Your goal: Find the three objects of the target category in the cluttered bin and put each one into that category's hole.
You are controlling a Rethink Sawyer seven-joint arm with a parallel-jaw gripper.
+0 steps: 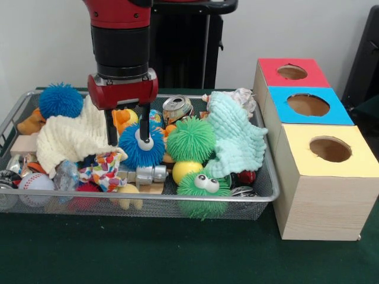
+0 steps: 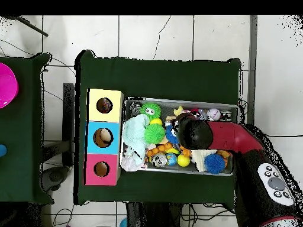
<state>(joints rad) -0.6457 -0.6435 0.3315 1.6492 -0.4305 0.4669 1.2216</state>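
Observation:
The wire mesh bin (image 1: 267, 195) is full of toys; it also shows in the overhead view (image 2: 177, 101). My gripper (image 1: 128, 139) hangs open over its left middle. One finger is down beside the cream cloth (image 1: 68, 139), the other rests on a blue spiky ball (image 1: 141, 151). It holds nothing. The polka-dot wrapper (image 1: 104, 170) lies just in front of and below the gripper. A whitish crinkly bag (image 1: 240, 96) lies at the bin's far right corner. A clear shiny wrapper (image 1: 66, 175) sits near the front left. The yellow box's hole (image 1: 330, 149) is right of the bin, also visible in the overhead view (image 2: 105, 105).
The blue-faced box (image 1: 308, 105) and the red-faced box (image 1: 291, 72) stand behind the yellow one. In the bin are a mint cloth (image 1: 237, 139), green spiky balls (image 1: 190, 139), another blue ball (image 1: 61, 100), a can (image 1: 177, 107) and a baseball (image 1: 35, 184). The arm (image 2: 195, 133) covers the gripper from above.

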